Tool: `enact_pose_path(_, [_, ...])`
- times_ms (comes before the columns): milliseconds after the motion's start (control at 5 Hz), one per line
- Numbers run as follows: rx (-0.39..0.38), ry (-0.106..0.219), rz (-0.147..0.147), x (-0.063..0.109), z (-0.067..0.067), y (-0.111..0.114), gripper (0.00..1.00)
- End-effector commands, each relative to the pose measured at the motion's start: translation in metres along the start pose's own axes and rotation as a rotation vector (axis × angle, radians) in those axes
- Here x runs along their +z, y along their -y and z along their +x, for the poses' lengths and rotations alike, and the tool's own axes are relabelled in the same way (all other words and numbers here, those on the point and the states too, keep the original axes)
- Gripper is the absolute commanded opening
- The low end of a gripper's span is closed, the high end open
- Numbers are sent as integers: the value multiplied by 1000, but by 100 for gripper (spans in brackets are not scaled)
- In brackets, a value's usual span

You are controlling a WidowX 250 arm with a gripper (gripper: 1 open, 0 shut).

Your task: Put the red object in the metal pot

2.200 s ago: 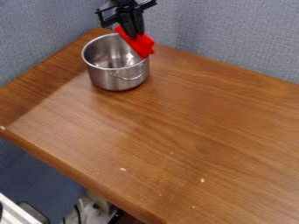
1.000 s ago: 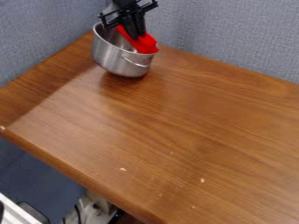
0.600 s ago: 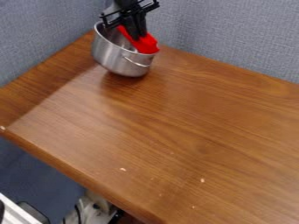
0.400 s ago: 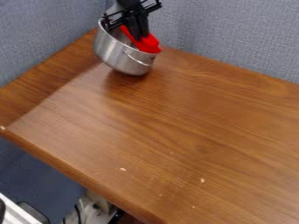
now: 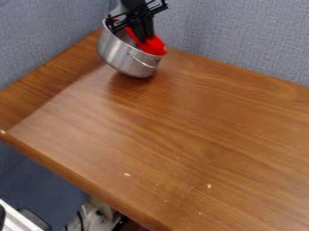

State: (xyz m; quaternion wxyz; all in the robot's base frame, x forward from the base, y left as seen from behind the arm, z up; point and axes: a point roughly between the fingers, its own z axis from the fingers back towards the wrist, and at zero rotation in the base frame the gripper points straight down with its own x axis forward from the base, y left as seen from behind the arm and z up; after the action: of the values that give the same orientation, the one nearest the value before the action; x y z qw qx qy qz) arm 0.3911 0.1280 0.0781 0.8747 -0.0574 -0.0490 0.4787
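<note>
The metal pot (image 5: 125,56) is at the table's far left corner, close to the wall. It looks tipped, so I see mostly its shiny outer side and little of the inside. The red object (image 5: 148,41) lies slanted across the pot's right rim, its lower end sticking out past the rim. My black gripper (image 5: 132,24) comes down from above onto the upper end of the red object, shut on it. The fingertips show plainly against the red object. I cannot tell whether the pot rests flat on the table.
The wooden table (image 5: 182,135) stretches toward me and to the right. A grey fabric wall (image 5: 241,36) stands right behind the pot. The table's left edge (image 5: 42,72) runs near the pot. Below the front edge, floor clutter (image 5: 90,217) shows.
Since the earliest frame the pot has shifted back toward the wall and tipped, along with the red object and gripper. Over the last second it stayed in the same place.
</note>
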Motion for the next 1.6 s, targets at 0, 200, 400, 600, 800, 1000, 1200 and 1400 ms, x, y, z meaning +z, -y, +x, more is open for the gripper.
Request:
enact_pose_path(0, [40,-153,218,-66,-32,-58,0])
enact_pose_path(200, [42,-152,224,-69,-29,-55,0])
enact_pose_path(400, [44,-151,230,-74,-25,-52,0])
enact_pose_path(600, [45,-150,236,-77,-24,-50,0])
enact_pose_path(800, [45,-148,239,-79,-23,-48,100])
enact_pose_path(1000, [45,-146,241,-79,-21,-45,100])
enact_pose_path(1200, [51,-144,244,-81,-20,-43,100])
enact_pose_path(1400, [56,-141,246,-82,-18,-41,100])
